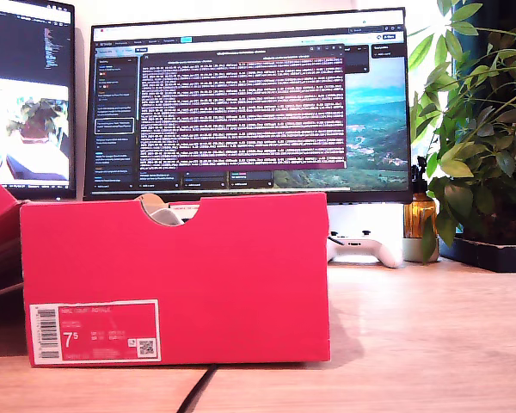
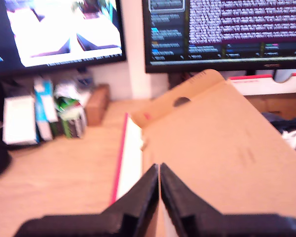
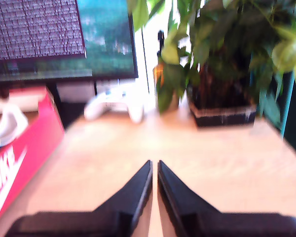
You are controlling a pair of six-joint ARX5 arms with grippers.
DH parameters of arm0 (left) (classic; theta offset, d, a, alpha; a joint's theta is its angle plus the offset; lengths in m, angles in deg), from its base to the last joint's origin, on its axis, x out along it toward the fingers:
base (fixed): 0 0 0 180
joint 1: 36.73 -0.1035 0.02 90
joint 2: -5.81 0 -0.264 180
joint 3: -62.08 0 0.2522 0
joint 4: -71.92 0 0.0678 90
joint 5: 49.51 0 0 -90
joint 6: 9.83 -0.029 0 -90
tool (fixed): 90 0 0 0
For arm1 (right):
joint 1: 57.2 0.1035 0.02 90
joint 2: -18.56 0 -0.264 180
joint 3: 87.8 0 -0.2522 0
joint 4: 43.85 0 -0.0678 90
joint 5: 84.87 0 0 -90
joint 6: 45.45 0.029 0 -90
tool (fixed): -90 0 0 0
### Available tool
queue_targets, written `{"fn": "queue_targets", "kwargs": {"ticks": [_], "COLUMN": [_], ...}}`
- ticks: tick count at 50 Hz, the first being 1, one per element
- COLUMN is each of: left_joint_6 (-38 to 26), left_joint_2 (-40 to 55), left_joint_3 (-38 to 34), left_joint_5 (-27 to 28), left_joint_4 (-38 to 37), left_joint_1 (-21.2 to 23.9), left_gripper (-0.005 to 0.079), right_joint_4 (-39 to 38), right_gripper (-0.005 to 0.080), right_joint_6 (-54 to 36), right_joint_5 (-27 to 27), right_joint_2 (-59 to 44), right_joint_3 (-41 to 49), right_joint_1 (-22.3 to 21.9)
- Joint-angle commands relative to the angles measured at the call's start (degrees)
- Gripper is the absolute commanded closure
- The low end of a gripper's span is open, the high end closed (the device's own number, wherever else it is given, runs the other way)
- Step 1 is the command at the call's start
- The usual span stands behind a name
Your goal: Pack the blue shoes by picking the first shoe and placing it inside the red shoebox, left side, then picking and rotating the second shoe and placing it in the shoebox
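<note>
Exterior view: the red shoebox point(image 1: 176, 280) fills the foreground on the wooden desk point(image 1: 430, 344), label end toward the camera; something pale shows through its notch, and neither arm appears. First wrist view: my first gripper point(image 2: 159, 170) hangs over the box's raised cardboard lid point(image 2: 222, 148), jaws pressed together on nothing, with a dark shoe-like shape at the box's far side, too blurred to name. Second wrist view: my second gripper point(image 3: 154, 168), likewise closed and empty, hovers above bare desk, the shoebox just beside it, a white-soled blue shoe point(image 3: 5, 129) lying inside; this arm looks nearer.
</note>
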Motion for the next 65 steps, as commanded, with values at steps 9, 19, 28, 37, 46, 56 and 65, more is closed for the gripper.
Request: {"fn": "queue_targets", "kwargs": {"ticks": [9,19,28,37,46,56,65], "left_joint_6": [1.1,1.9,1.9,2.0,2.6,3.0,3.1], "left_joint_2": [-0.5,-0.5,-0.5,-0.5,-0.5,-0.5,-0.5], "left_joint_3": [-1.7,-3.3,-4.4,-6.2,-6.6,-6.6,-6.6], "left_joint_5": [-1.9,-2.6,-3.5,-3.7,-3.9,-3.9,-3.9], "left_joint_4": [-1.9,-3.3,-3.3,-2.7,-2.3,-2.4,-2.5], "left_joint_1": [-0.1,0.2,0.2,0.5,1.8,2.9,3.0], "left_gripper": [0.0762,0.0762,0.0762,0.0762,0.0762,0.0762,0.0762], "right_joint_4": [2.6,2.6,2.7,2.4,2.3,2.3,2.3], "right_gripper": [0.0763,0.0763,0.0763,0.0763,0.0763,0.0763,0.0763], "right_joint_6": [0.1,0.3,0.2,-0.3,0.7,1.6,4.6], "right_joint_5": [2.7,3.0,3.0,3.1,3.5,5.1,4.9], "right_joint_2": [0.4,0.4,0.4,0.4,0.4,0.4,0.4], "right_joint_3": [3.2,3.3,3.3,3.3,3.4,3.4,3.4], "right_joint_1": [0.9,0.9,1.0,0.9,0.9,0.9,0.9]}}
